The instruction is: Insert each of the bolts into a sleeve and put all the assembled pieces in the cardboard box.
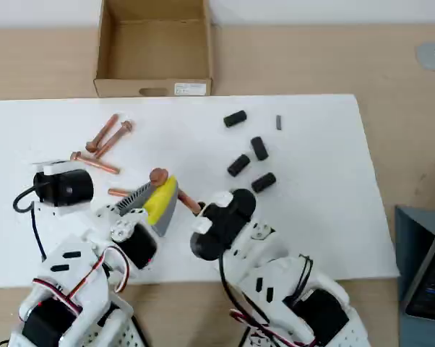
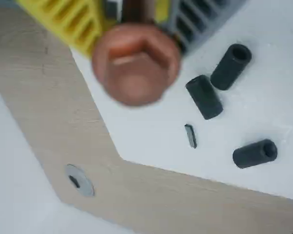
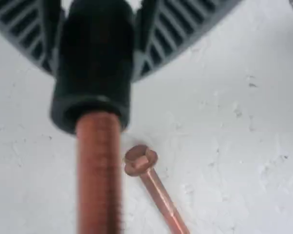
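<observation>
My left gripper, with one yellow and one grey finger, is shut on a copper bolt. The bolt's head sticks out past the fingertips. The bolt's threaded end sits inside a black sleeve, and my right gripper is shut on that sleeve near the mat's front middle. Loose bolts lie at the left of the mat, and one lies close by. Several loose sleeves lie at the centre right, also in the left wrist view. The open cardboard box stands at the back.
A white mat covers the wooden table. A small dark piece lies near the sleeves. A black camera sits on the left arm. A laptop stands at the right edge and a cable grommet at the far right.
</observation>
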